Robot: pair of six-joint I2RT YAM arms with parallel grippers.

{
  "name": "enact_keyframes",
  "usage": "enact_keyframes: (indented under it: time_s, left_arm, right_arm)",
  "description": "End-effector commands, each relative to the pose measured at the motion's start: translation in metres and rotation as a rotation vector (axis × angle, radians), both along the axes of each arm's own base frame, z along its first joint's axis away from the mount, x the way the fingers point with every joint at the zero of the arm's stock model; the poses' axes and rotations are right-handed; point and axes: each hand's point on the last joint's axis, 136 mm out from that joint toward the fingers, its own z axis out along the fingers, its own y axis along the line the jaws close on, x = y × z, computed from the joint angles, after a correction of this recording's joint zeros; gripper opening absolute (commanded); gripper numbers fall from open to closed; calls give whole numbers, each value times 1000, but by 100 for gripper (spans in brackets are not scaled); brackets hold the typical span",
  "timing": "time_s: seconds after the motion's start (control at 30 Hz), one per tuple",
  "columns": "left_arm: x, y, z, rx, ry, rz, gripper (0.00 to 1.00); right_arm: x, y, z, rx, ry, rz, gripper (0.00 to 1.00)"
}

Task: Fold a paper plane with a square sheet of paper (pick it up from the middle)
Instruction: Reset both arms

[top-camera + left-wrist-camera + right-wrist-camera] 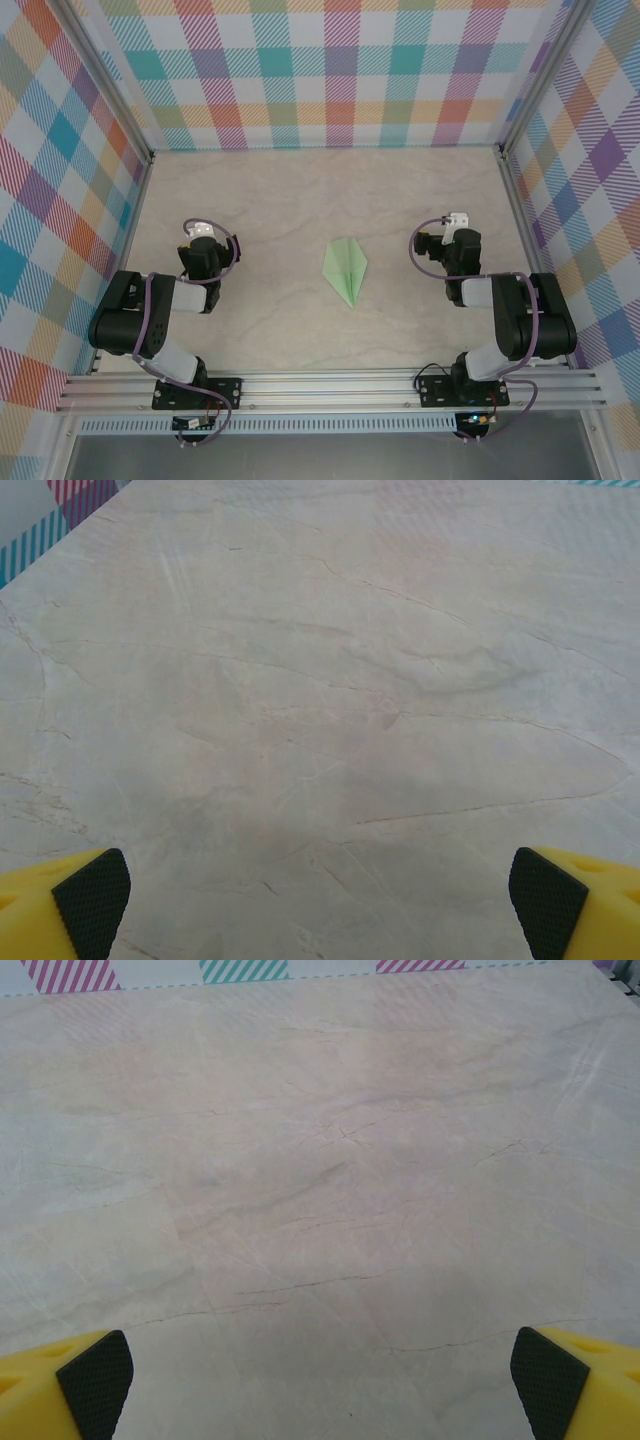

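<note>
The paper plane (346,270), pale-green paper folded into a slim dart with a centre crease, lies flat mid-table with its point toward the near edge. My left gripper (203,232) rests to its left, well apart from it. My right gripper (456,223) rests to its right, also apart. Both stand open with nothing between the jaws. In the left wrist view the yellow fingers with black pads (92,898) frame bare table around my left gripper (320,905). The right wrist view has the same: pads (548,1380) wide apart around my right gripper (320,1385), bare table between.
The pale marbled table (300,190) is walled by chequered panels (330,70) at the back and both sides. An aluminium rail (330,385) with the arm bases runs along the near edge.
</note>
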Motion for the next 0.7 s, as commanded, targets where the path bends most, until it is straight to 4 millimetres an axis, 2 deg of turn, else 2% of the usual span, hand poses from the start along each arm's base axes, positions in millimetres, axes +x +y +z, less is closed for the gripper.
enact_keyframes:
  time_s: [0.0, 0.67]
  left_arm:
    - [9, -4, 14, -11, -52, -29, 100]
    - [9, -6, 15, -1, -56, -33, 100]
  right_arm:
    - [6, -2, 12, 13, -48, -14, 100]
    - [6, -2, 12, 13, -48, -12, 100]
